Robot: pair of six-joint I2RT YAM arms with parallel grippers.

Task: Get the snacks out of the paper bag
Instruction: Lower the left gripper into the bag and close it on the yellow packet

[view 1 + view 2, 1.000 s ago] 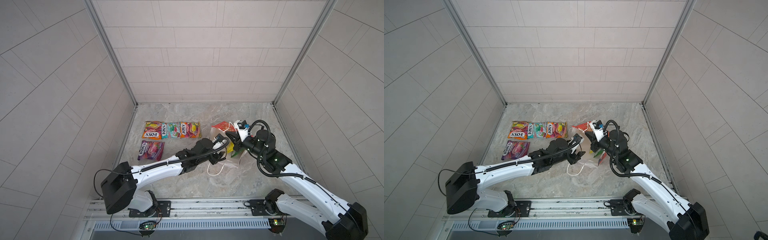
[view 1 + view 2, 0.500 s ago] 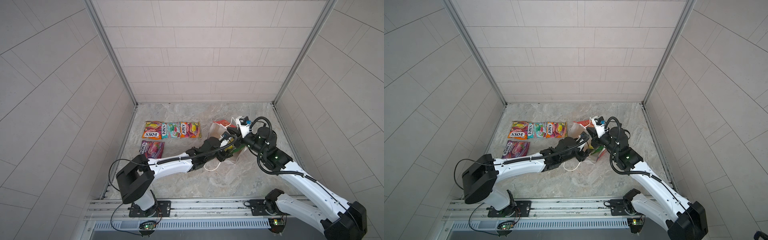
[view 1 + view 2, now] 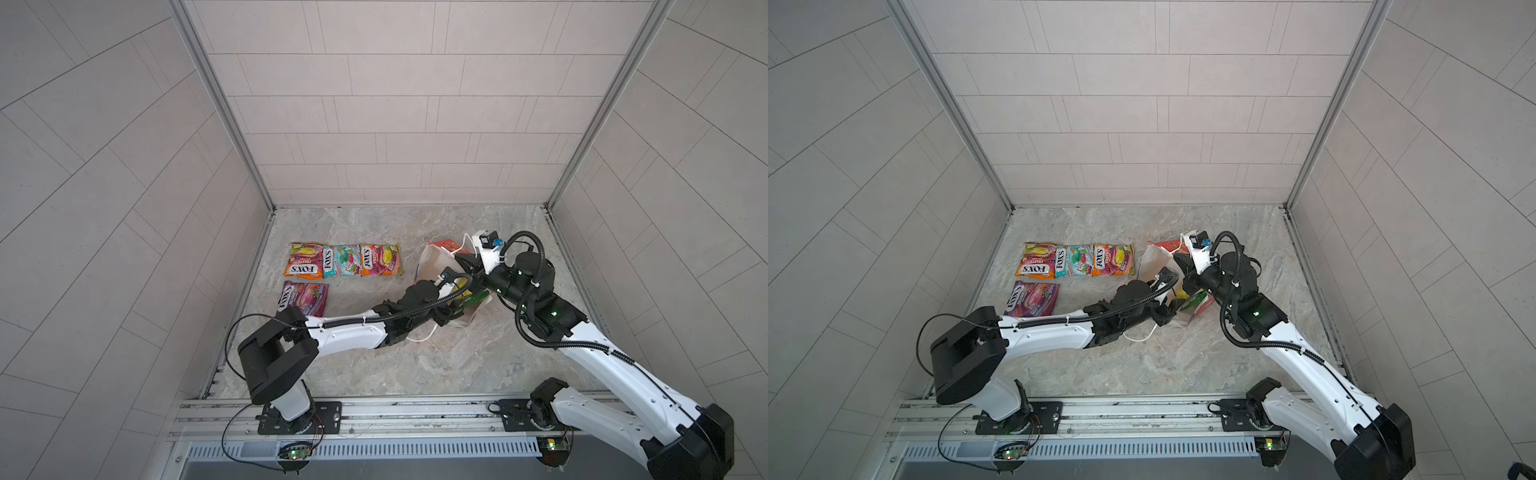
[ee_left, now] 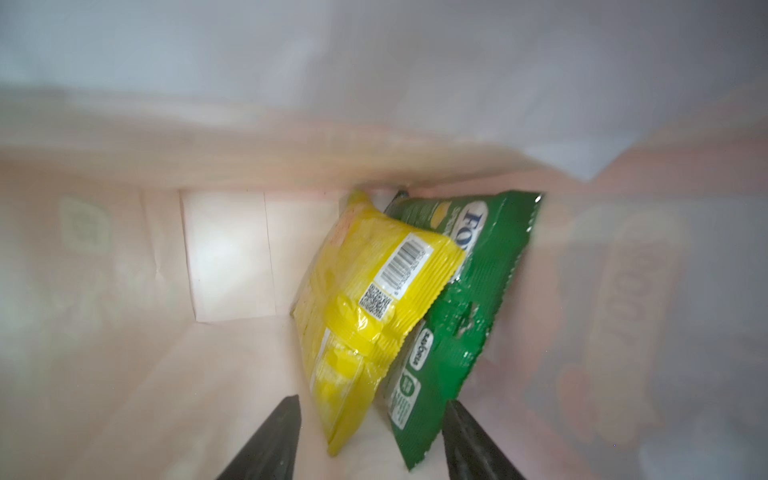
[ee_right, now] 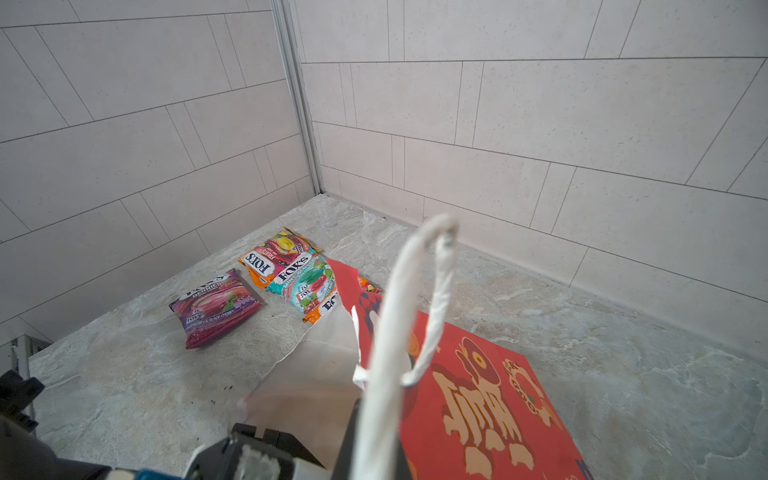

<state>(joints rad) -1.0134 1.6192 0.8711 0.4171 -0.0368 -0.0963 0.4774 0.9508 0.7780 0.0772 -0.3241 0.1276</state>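
The red paper bag point(image 3: 432, 262) point(image 5: 478, 395) lies tilted on the table with its mouth toward the left. My right gripper point(image 5: 353, 415) point(image 3: 467, 262) is shut on the bag's upper rim, and a white cord handle point(image 5: 399, 332) loops over it. My left gripper point(image 4: 372, 402) is open deep inside the bag. A yellow snack point(image 4: 365, 299) and a green snack point(image 4: 469, 299) lean together just ahead, their near ends between its fingertips point(image 4: 286, 419) but not pinched. Several snacks lie outside the bag: orange point(image 3: 304, 260), teal point(image 3: 341, 260), orange point(image 3: 380, 259), purple point(image 3: 304, 298).
The cell's tiled walls close in the marble table point(image 3: 436, 365) on three sides. The bag's other cord handle point(image 3: 422, 336) trails on the table under my left forearm. A metal rail point(image 3: 374, 415) runs along the front edge.
My left arm has stretched to the right and its gripper has gone deeper into the bag. The right gripper has kept its hold on the rim and shifted slightly.
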